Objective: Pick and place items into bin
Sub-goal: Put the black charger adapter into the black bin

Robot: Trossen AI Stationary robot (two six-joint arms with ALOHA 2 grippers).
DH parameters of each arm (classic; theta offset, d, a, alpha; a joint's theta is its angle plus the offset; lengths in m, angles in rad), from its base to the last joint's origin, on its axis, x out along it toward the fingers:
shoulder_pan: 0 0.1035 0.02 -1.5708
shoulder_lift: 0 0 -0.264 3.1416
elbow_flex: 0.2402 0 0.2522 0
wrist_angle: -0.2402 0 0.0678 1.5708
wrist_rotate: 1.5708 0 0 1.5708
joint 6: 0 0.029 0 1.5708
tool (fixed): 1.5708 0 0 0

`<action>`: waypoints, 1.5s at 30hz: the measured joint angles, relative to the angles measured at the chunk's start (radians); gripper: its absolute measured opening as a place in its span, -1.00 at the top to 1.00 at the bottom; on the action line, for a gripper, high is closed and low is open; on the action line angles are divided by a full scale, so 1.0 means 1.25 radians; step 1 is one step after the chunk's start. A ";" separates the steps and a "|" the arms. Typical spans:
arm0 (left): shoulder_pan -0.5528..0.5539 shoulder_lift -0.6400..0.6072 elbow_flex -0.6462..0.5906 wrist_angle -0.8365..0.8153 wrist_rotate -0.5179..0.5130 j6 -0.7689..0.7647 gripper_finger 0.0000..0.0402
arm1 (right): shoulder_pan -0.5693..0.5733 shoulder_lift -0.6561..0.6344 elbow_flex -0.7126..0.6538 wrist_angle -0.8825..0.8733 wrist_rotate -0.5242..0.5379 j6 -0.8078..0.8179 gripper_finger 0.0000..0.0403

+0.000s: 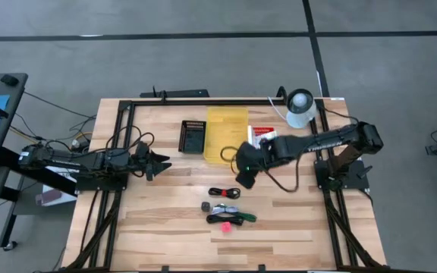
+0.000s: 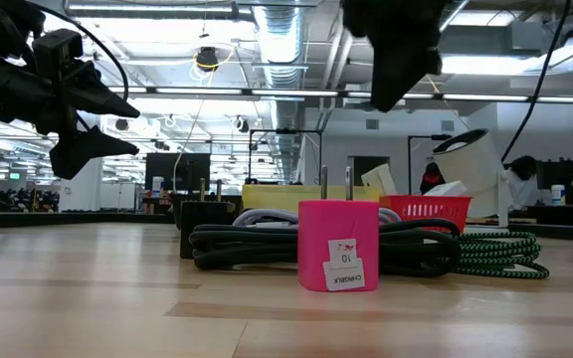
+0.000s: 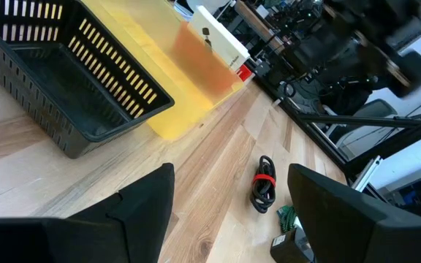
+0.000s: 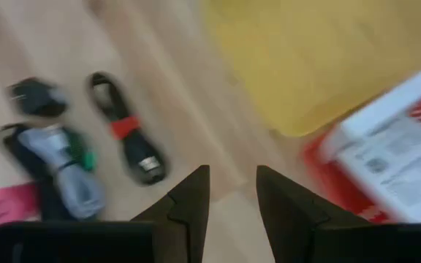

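The items lie in a cluster on the near middle of the wooden table: a coiled black cable with a red tie (image 1: 224, 193) (image 4: 126, 139), a small black block (image 1: 205, 205), a bundle of black, grey and green cables (image 1: 232, 218) and a pink block (image 1: 225, 226) (image 2: 338, 244). A black slotted bin (image 1: 193, 136) and a yellow bin (image 1: 226, 133) stand side by side farther back. My right gripper (image 1: 245, 179) (image 4: 232, 191) hovers above the table between the yellow bin and the cable, pointing steeply down, its fingers a little apart with nothing between them. My left gripper (image 1: 162, 163) (image 3: 232, 212) waits open at the table's left.
A red basket holding a white printed piece (image 1: 260, 136) stands right of the yellow bin. A white round object (image 1: 300, 106) sits at the far right corner. A black frame rail (image 1: 203, 100) runs round the table's edges. Bare wood (image 1: 165, 220) lies left of the items.
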 joint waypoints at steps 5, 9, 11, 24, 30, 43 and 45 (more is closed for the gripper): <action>0.000 0.000 0.000 0.000 0.000 0.000 -0.28 | 0.092 0.005 0.000 0.053 0.000 0.044 0.47; 0.000 0.000 0.000 0.000 0.000 0.000 -0.28 | 0.147 0.005 -0.002 0.094 0.009 0.082 0.47; 0.000 0.000 0.000 0.000 0.000 0.000 -0.28 | 0.173 0.005 -0.005 0.122 0.007 0.096 0.47; 0.000 0.000 0.000 0.000 0.000 0.000 -0.28 | 0.320 0.004 -0.104 0.271 0.403 0.036 0.47; 0.000 0.000 0.000 0.000 0.000 0.000 -0.28 | 0.360 -0.007 -0.264 0.387 0.428 0.080 0.47; 0.000 0.000 -0.001 0.016 -0.104 0.115 -0.28 | 0.524 -0.040 -0.475 0.600 0.569 0.091 0.47; 0.000 0.000 -0.001 0.017 -0.098 0.197 -0.28 | 0.545 -0.039 -0.492 0.606 0.598 0.108 0.47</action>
